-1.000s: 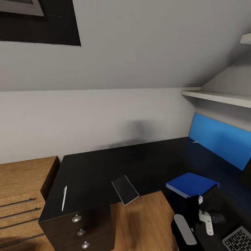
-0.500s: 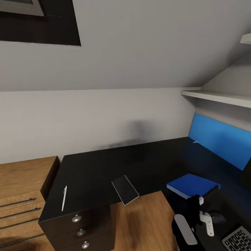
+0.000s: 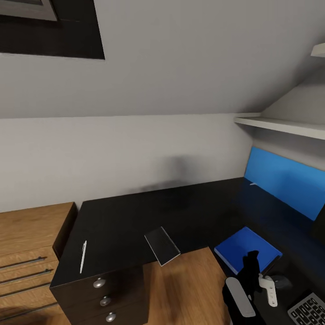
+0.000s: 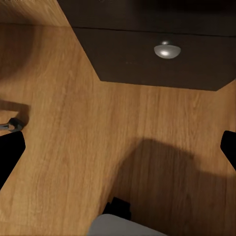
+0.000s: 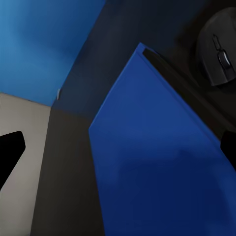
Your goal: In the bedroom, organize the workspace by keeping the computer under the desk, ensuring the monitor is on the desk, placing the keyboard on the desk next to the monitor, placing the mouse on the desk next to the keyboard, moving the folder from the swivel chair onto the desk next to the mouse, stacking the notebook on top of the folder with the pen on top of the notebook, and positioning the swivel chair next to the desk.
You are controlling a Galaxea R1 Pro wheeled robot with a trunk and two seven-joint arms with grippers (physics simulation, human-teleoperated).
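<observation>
The blue folder lies flat on the black desk, near its inner corner. My right gripper hovers just above the folder's near edge, open, with nothing between its fingers. In the right wrist view the folder spreads under the open gripper, and the mouse sits beside it. The mouse and a corner of the keyboard lie right of the folder. The notebook overhangs the desk's front edge. The pen rests at the desk's left end. My left gripper hangs open over the wood floor.
A blue wall panel backs the desk's right wing, under a white shelf. The black drawer unit with silver knobs stands under the desk's left end, seen close as a knob. A light-wood chest adjoins it.
The folder was tilted up at the right gripper and now lies flat on the desk. The gripper has let it go and has barely moved.
</observation>
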